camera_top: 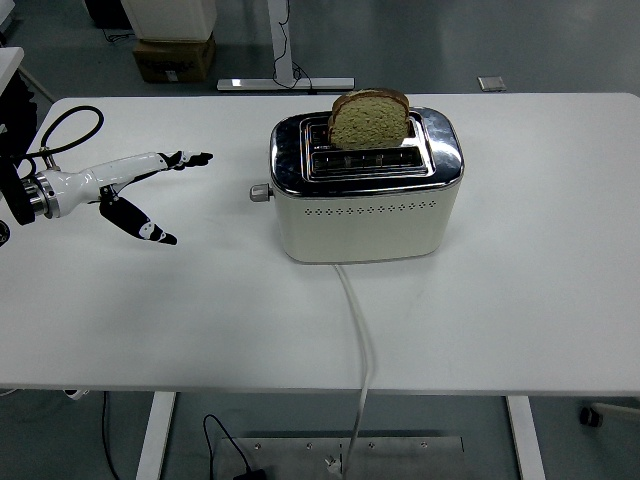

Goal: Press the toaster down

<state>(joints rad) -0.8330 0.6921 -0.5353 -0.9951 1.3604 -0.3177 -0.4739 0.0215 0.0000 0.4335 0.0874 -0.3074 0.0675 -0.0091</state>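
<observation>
One arm is all I have on screen, the left one, coming in from nine o'clock over the white tabletop point(200, 320). My left hand point(135, 190) is open and holds nothing: the fingers point(185, 159) stretch out flat toward three o'clock, and the thumb point(140, 225) splays down toward five o'clock. I see the hand hovering above the bare surface, well apart from everything else. A black cable point(65, 125) loops behind the wrist near the left edge.

Moving right, the lever knob point(260, 193) sticks out of the toaster's left end, pointing at nine o'clock toward my fingertips, with a clear gap between them. The toaster point(365, 210) itself sits at about the middle of the tabletop, slightly toward twelve o'clock; it has a cream body, a shiny chrome top and a row of small vent holes along the near face. I count two slots. A bread slice point(368, 120) stands upright in the far slot, most of it above the chrome; the near slot looks empty to me.

From the toaster's near face a white power cord point(360, 340) runs toward six o'clock and drops over the near edge of the tabletop.
</observation>
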